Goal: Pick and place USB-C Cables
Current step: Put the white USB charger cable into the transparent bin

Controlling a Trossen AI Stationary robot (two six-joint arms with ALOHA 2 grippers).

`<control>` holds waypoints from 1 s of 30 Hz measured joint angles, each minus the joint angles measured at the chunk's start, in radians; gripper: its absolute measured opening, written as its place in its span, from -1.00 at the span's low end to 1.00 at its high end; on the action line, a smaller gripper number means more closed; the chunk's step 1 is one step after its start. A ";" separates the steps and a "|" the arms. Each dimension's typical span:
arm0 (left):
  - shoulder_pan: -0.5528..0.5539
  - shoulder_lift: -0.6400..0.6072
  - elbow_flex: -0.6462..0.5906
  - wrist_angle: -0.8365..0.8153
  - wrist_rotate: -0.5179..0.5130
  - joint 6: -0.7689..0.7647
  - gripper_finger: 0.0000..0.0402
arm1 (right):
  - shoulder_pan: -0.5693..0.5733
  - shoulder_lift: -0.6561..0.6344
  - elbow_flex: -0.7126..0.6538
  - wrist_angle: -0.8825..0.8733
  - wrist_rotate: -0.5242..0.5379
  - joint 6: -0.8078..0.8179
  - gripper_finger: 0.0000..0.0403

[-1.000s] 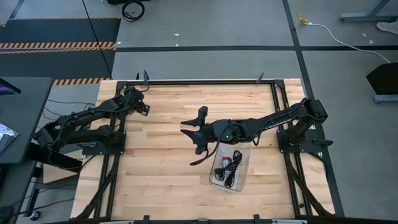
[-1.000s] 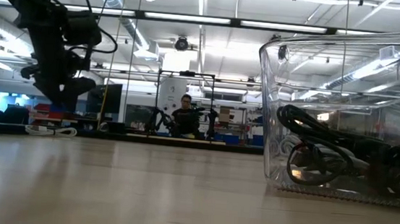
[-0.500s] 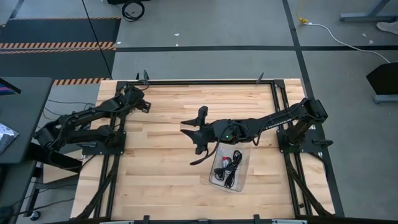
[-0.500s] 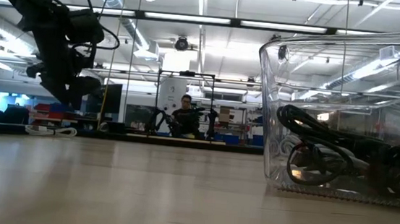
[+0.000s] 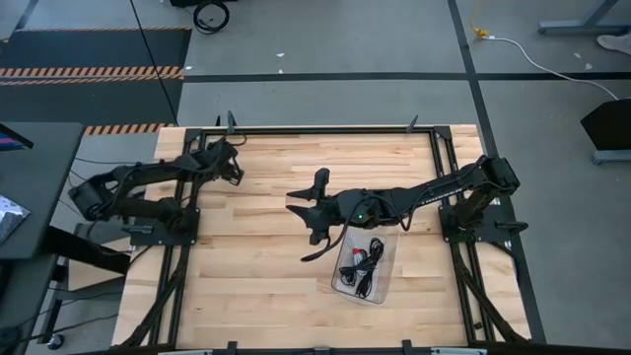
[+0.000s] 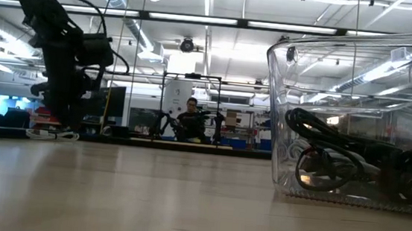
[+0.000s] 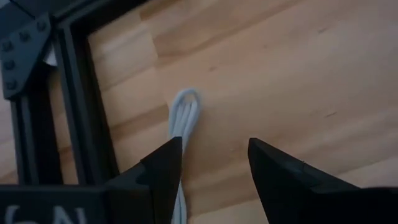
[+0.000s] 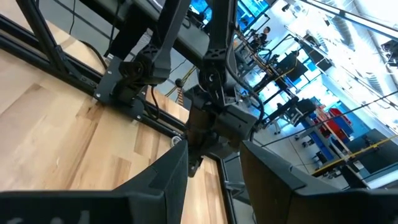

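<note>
A white coiled USB-C cable (image 7: 184,113) lies flat on the wood beside the black frame rail (image 7: 74,106), near the table's far left corner; the low view shows it as a pale strip (image 6: 51,135). My left gripper (image 7: 214,155) (image 5: 235,166) hangs open just above it, and the cable runs past one finger (image 7: 163,168). Black cables and one with red (image 5: 363,258) (image 6: 337,153) lie in a clear bin (image 5: 386,281) (image 6: 282,100). My right gripper (image 5: 306,212) (image 8: 211,158) is open and holds nothing, over the table's middle.
The black metal frame (image 5: 325,129) runs around the table's edges, close to the white cable. The clear bin stands right of centre, toward the near edge. Bare wood (image 5: 256,286) lies between the arms. A person (image 6: 188,118) sits far off in the room behind.
My left gripper has come down toward the white cable and shifted a little toward the table's right, its arm stretching out. The right arm, the bin and the cables have kept still.
</note>
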 joint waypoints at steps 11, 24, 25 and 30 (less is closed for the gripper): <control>0.060 0.046 0.000 0.001 -0.016 0.026 -0.04 | 0.000 0.000 0.000 -0.010 0.000 0.001 -0.24; 0.050 0.045 -0.072 0.124 -0.029 0.106 -0.12 | 0.000 0.000 0.000 -0.008 -0.004 0.016 -0.24; 0.050 0.045 -0.072 0.123 -0.029 0.104 -0.13 | 0.000 0.000 0.000 -0.008 -0.009 0.016 -0.24; 0.050 0.045 -0.072 0.122 -0.031 0.106 -0.31 | 0.000 0.000 0.000 -0.008 -0.027 0.016 -0.24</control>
